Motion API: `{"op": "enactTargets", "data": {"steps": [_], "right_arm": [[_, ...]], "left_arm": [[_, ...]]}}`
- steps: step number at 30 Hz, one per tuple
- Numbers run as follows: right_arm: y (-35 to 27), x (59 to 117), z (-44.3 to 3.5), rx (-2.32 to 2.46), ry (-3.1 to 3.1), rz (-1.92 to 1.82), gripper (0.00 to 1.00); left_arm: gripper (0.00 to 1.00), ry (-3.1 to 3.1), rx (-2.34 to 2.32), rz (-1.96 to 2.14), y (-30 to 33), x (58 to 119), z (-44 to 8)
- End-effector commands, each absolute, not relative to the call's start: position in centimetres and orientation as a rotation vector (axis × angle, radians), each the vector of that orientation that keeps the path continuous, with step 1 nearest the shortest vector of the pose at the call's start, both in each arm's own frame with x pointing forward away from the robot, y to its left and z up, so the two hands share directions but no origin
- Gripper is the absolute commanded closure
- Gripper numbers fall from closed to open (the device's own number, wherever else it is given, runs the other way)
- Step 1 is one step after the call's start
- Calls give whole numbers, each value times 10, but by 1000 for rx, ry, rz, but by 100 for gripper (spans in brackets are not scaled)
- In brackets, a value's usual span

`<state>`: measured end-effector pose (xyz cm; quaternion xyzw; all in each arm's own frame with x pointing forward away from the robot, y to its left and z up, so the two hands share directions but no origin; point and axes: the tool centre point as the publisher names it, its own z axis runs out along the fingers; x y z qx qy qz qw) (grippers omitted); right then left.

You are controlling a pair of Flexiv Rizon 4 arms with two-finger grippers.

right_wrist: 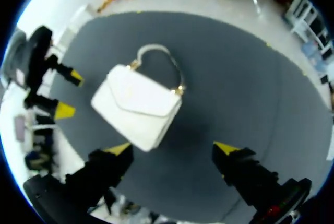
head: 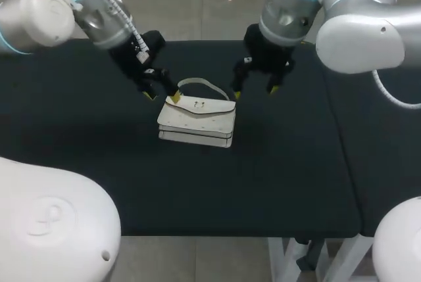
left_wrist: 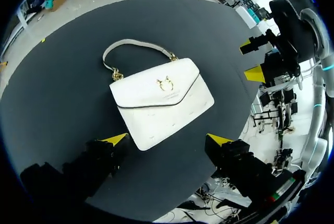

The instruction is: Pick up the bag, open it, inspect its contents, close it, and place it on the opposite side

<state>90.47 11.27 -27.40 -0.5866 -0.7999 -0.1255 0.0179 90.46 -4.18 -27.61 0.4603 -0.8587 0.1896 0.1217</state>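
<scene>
A white bag (head: 197, 121) is laid on the black bench (head: 79, 164), lengthwise along its far edge, handle toward it; both arms' jaws are spread.

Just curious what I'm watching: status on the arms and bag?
Left gripper open, right gripper open, neither holding. White bag flat on table, flap shut. Nothing blocking.

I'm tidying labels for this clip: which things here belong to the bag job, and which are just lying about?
Belongs to the job:
white bag, flat on the table, flap shut
left tool, open, close to the bag
right tool, open, close to the bag

Not part of it:
only the black table under the bag
</scene>
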Motion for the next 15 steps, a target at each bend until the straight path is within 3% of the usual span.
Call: {"op": "enactTargets", "data": {"steps": [1, 15], "right_arm": [[107, 901, -282, -2376, -1644, -642, 0], [116, 900, -284, -2446, -1569, -649, 0]], "left_arm": [[0, -1935, 1957, 795, -34, 898, -280], [0, -1919, 1963, 763, -35, 905, -287]]}}
